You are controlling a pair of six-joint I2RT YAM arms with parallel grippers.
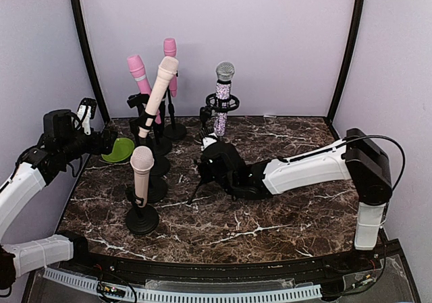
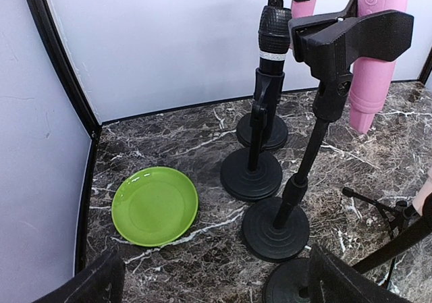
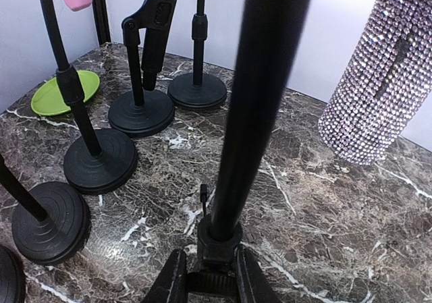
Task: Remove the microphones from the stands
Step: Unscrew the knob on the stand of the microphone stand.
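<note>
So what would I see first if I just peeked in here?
Probably the sparkly microphone standing tall in the middle, with the right hand pinching its black stand low down. Next, the pink microphones at the back left, and the bright green plate near the left edge.

Marble table (image 1: 283,215) bears microphone stands (image 1: 142,220), green plate (image 1: 119,150)

Rhinestone-covered microphone (image 1: 221,111), silver mesh head up, sits near-upright in the ring clip of a black tripod stand (image 3: 260,114). Lower body hangs below the clip. Stand sits back-centre on marble table (image 1: 290,215).
</note>
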